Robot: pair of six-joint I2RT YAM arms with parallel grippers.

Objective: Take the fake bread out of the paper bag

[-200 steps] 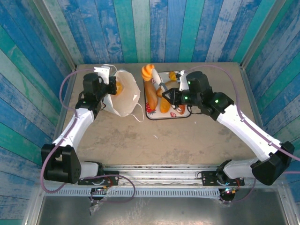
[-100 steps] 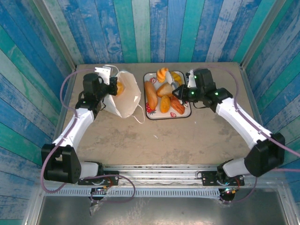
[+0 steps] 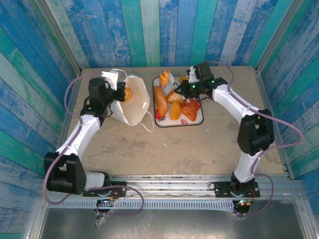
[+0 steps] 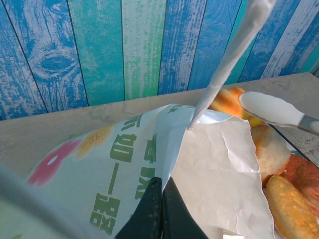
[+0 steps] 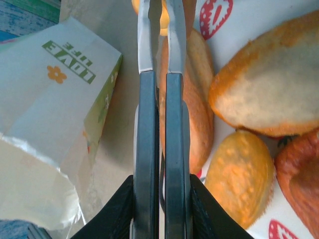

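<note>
The left gripper is pinched on the bag rim near the tabletop's far-left corner. One bread piece shows inside the bag's mouth. The right gripper squeezes tongs over the tray at the far edge, where several pieces lie. The task looks far from done, with several pieces left.

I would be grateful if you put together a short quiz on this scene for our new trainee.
1. True or false: the left hand is pinching the rim of the paper bag.
2. What is the right hand gripping? A metal tongs; B a spoon; C a cup.
3. Fill in: one fake bread piece lies inside the ____.
Key: 1 true; 2 A; 3 bag.
</note>
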